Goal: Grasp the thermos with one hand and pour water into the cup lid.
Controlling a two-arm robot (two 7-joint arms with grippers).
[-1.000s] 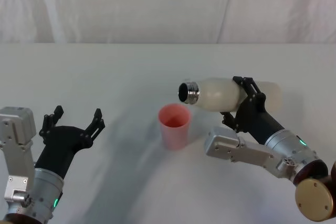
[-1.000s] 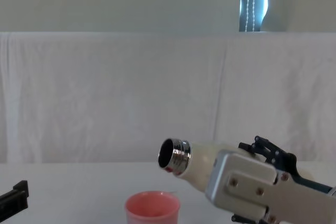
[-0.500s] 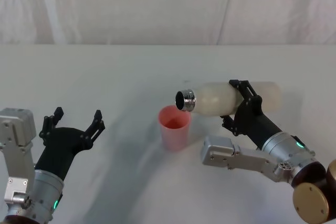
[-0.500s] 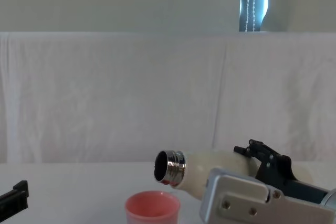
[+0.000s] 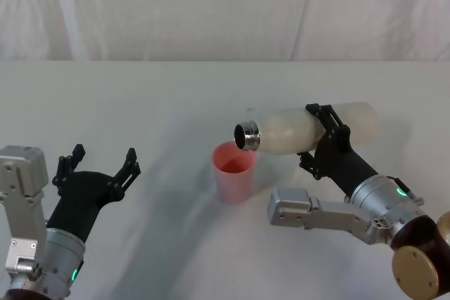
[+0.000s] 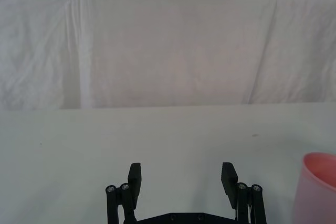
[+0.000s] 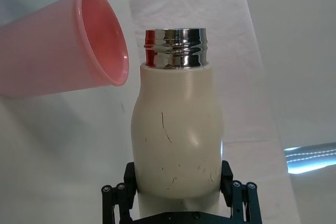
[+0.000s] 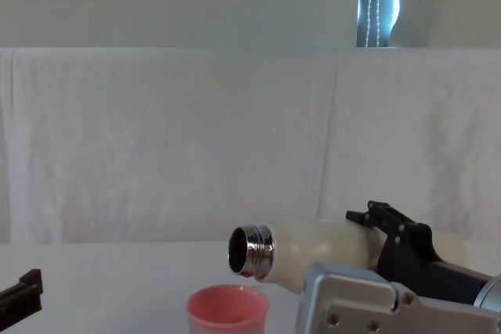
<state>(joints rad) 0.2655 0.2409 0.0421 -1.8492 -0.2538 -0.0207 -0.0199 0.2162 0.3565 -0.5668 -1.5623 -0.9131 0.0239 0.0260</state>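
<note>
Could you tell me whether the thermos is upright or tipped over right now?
Tipped. The thermos lies nearly level in the right end effector, its open steel neck above the cup lid.

Cream-white thermos (image 5: pixel 309 128) with a shiny steel neck, salmon-pink cup lid (image 5: pixel 233 171), black grippers, right (image 5: pixel 326 138) and left (image 5: pixel 98 164), on a plain white table (image 5: pixel 140 96).
</note>
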